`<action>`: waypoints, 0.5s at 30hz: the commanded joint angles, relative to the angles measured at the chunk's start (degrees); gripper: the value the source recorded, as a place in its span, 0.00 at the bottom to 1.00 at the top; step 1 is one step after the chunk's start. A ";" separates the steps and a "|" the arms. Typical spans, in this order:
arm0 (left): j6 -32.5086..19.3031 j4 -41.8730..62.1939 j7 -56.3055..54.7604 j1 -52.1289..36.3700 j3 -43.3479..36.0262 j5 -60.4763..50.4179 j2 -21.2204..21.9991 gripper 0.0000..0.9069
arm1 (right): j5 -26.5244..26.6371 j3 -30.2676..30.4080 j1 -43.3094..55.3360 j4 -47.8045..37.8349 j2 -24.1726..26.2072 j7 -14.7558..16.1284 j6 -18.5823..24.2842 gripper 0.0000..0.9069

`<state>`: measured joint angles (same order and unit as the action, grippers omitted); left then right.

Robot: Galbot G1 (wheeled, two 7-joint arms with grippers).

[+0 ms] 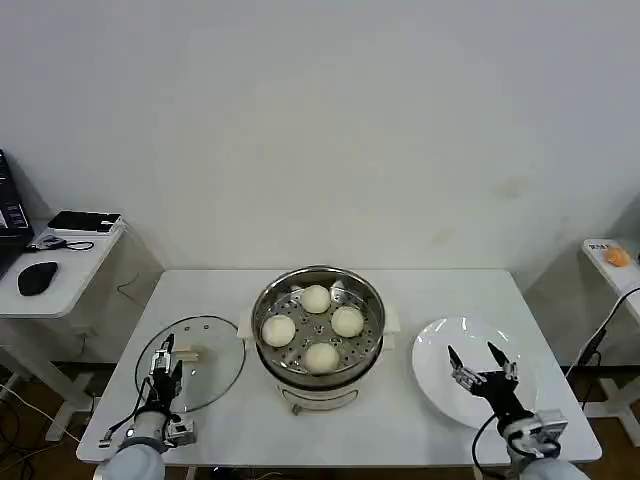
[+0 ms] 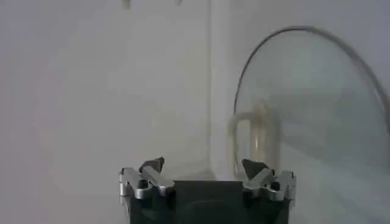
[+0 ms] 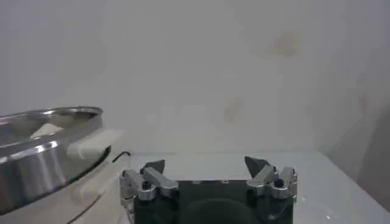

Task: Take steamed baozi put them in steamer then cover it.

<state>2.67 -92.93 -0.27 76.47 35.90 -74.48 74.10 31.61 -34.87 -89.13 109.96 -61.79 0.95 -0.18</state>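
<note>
The steamer (image 1: 320,372), a shiny steel pot on a cream base, stands mid-table. Several cream-white baozi (image 1: 316,298) lie on its perforated tray. The cover (image 1: 215,365), a clear glass lid with a cream bar handle (image 1: 188,354), lies flat on the table left of the steamer. My left gripper (image 1: 166,352) hovers open over the cover's left part, just short of the handle; the left wrist view shows the gripper (image 2: 203,165), the cover (image 2: 317,122) and its handle (image 2: 256,137) ahead. My right gripper (image 1: 474,352) is open and empty over the plate. The right wrist view shows that gripper (image 3: 205,164) beside the steamer (image 3: 42,155).
A flat white plate (image 1: 440,345) sits right of the steamer, under the right gripper. A side desk (image 1: 60,270) with a mouse and dark devices stands at the far left. A small table (image 1: 610,262) with an orange item is at the far right. The white wall rises behind.
</note>
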 commanded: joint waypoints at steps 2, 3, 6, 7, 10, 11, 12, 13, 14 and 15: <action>0.51 1.63 0.48 -1.99 -0.07 -0.51 0.12 1.00 | -0.46 0.06 -0.20 -0.51 -0.44 0.03 0.48 1.00; 0.50 1.88 0.43 -2.26 -0.08 -0.51 0.18 1.00 | -0.63 0.08 -0.17 -0.67 -0.42 0.03 0.57 1.00; 0.55 2.30 0.67 -2.91 -0.19 -0.32 0.18 1.00 | -0.85 0.07 -0.08 -1.08 -0.43 0.04 0.99 1.00; 0.60 2.43 0.84 -3.06 -0.22 -0.30 0.23 1.00 | -0.91 0.06 -0.03 -1.14 -0.42 0.04 1.06 1.00; 0.70 2.65 1.12 -3.53 -0.51 0.06 0.22 1.00 | -0.81 -0.10 0.19 -1.32 -0.31 0.03 0.99 1.00; 0.70 2.70 1.30 -3.67 -0.65 0.05 0.23 1.00 | -0.83 -0.15 0.29 -1.46 -0.28 0.03 1.02 1.00; 0.70 2.86 1.38 -3.90 -0.85 0.12 0.22 1.00 | -0.83 -0.16 0.37 -1.60 -0.19 0.04 1.01 1.00; 0.70 3.05 1.48 -4.10 -0.94 0.17 0.29 1.00 | -0.83 -0.16 0.45 -1.73 -0.20 0.05 1.06 1.00; 0.67 3.16 1.51 -4.26 -1.03 0.20 0.30 1.00 | -0.84 -0.17 0.51 -1.83 -0.24 0.05 1.07 1.00; 0.67 3.48 1.47 -4.65 -1.19 0.20 0.30 1.00 | -0.84 -0.17 0.58 -1.99 -0.32 0.05 1.11 1.00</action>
<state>3.25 -90.29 0.97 73.11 35.08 -74.33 74.42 30.90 -34.97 -88.70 108.59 -61.95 0.96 0.69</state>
